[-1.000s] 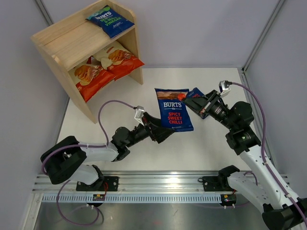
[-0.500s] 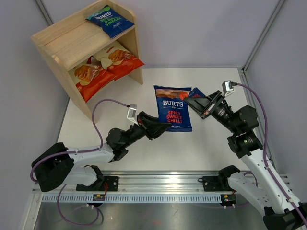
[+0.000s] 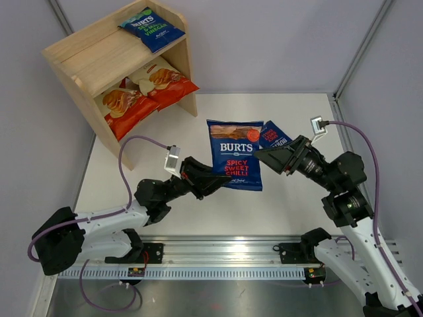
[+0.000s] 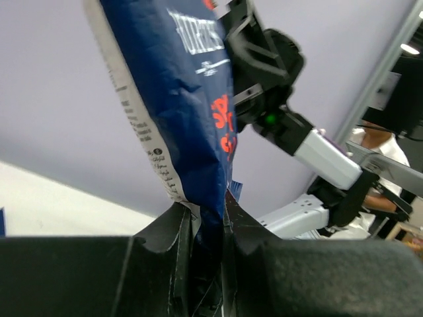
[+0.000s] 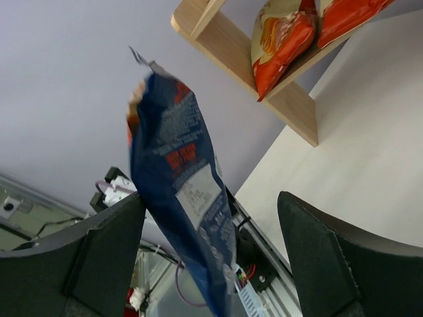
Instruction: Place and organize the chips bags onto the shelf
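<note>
The left hand (image 4: 206, 221) is clenched on the bottom edge of the blue chilli bag (image 3: 232, 155), which stands upright above the surface (image 3: 277, 205). The right hand (image 3: 268, 154) is released at the bag's 3 o'clock. Carry the bag steadily to the shelf (image 3: 79, 63) at 10 o'clock and set it on the top tier beside the vinegar bag (image 3: 151, 28), with a firm pinch so it does not flop.

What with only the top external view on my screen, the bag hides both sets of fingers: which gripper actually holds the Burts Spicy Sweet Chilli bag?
Observer: The left wrist view shows the left gripper shut on the bottom edge of the Burts Spicy Sweet Chilli bag, which stands up from between its fingers.
Operator: Is the right gripper on the bag too?
Observer: No. In the right wrist view the right gripper is wide open, with the bag between its fingers but not clamped by them.
</note>
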{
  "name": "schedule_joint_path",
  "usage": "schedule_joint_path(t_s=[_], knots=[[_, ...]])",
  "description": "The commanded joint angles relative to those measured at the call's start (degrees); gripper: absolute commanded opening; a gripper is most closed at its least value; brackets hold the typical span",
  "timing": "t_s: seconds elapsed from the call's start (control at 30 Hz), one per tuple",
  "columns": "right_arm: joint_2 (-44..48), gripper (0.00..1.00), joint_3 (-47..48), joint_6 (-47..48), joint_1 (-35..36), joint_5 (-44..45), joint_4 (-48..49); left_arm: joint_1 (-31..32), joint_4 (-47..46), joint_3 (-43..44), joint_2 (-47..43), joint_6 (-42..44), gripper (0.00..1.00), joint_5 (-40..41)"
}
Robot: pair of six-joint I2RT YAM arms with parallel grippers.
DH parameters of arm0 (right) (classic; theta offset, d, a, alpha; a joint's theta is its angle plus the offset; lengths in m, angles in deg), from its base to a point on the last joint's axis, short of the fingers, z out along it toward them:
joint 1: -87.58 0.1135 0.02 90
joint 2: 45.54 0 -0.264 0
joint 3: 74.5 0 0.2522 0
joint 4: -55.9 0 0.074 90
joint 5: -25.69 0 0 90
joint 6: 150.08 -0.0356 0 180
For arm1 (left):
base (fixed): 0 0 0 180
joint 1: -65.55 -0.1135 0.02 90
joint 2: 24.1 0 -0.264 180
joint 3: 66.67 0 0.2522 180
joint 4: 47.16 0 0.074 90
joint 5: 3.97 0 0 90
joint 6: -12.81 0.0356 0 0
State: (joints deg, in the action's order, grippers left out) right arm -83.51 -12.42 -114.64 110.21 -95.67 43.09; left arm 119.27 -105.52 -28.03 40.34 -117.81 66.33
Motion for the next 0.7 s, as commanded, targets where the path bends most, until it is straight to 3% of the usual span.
schedule_joint_path(t_s=[0.0,0.13,0.2,0.27,0.3,0.4,0.43,0.5,0.57,0.67], knots=[[0.10,0.88,2.14,6.14,0.39,-7.29,-1.58,0.25,-6.48,5.51,-3.27,3.18,0.03,-6.73],[0.27,0.84,1.43,2.98,0.40,-15.22,8.53,0.25,1.96,8.25,-3.27,2.74,0.02,-7.19],[0.45,0.78,2.13,3.50,0.39,-17.07,9.69,0.25,3.90,9.21,-3.19,2.74,0.01,-7.80],[0.53,0.72,3.53,4.72,0.39,-17.25,8.81,0.25,6.19,9.92,-2.66,2.48,0.01,-9.20],[0.62,0.60,4.06,5.95,0.39,-16.90,6.89,0.25,7.07,10.44,-2.48,1.87,0.00,-9.82],[0.80,0.45,5.74,8.41,0.39,-15.06,3.36,0.25,9.88,11.85,-1.87,1.16,0.00,-11.41],[1.06,0.34,5.91,8.77,0.39,-14.70,3.01,0.25,11.72,12.12,-2.13,1.25,0.00,-11.32],[1.59,0.29,6.35,10.43,0.48,-12.51,0.73,0.25,14.53,12.64,-2.74,2.12,0.00,-10.36],[2.11,0.18,6.79,11.67,0.48,-10.23,-2.51,0.16,18.67,13.26,-4.14,3.26,0.00,-9.57],[2.99,0.18,6.97,13.69,0.39,-6.45,-4.81,0.08,26.04,15.62,-5.90,5.37,0.00,-8.34]])
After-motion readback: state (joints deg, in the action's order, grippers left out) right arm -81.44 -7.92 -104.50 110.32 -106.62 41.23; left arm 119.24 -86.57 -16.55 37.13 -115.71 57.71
